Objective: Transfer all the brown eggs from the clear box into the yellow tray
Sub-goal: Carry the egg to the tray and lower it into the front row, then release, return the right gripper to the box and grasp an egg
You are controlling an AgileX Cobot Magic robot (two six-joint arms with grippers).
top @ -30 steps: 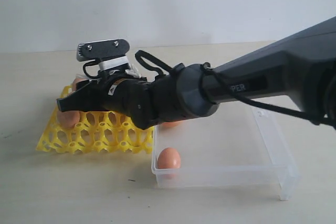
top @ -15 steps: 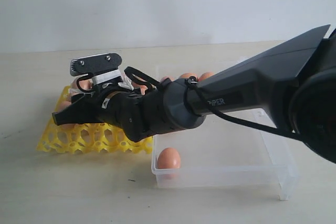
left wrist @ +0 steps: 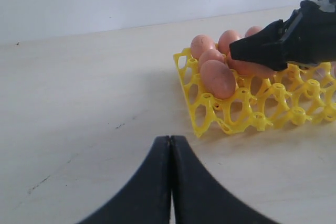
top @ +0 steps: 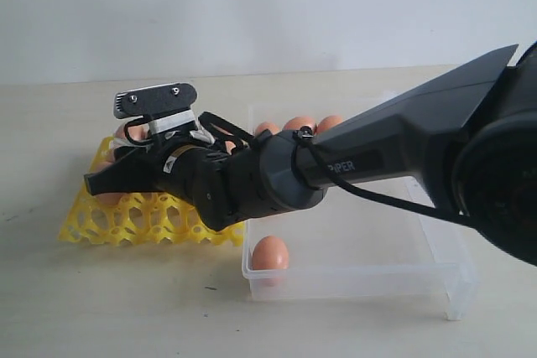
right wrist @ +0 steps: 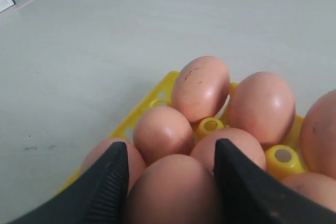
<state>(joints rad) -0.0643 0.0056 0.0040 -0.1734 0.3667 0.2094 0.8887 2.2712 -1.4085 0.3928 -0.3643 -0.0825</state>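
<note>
My right gripper [top: 99, 182] reaches across to the left, low over the yellow tray [top: 126, 222], and is shut on a brown egg [right wrist: 170, 190] that fills the gap between its black fingers [right wrist: 107, 182]. Several brown eggs [right wrist: 202, 87] sit in the tray's far cells just ahead of it. The clear box [top: 369, 278] lies to the right, with one egg [top: 270, 252] at its near left corner and a few eggs [top: 300, 123] along its far wall. My left gripper [left wrist: 170, 140] is shut and empty, off the tray's side, above bare table.
The right arm's dark forearm [top: 394, 148] stretches over the clear box and hides much of the tray. A pale wooden table [top: 126, 308] lies around both containers. The tray's near cells [left wrist: 262, 114] hold no eggs.
The right gripper has sunk lower over the tray with the egg still in it. The arm has shifted, and the eggs at the box's far wall have come into view.
</note>
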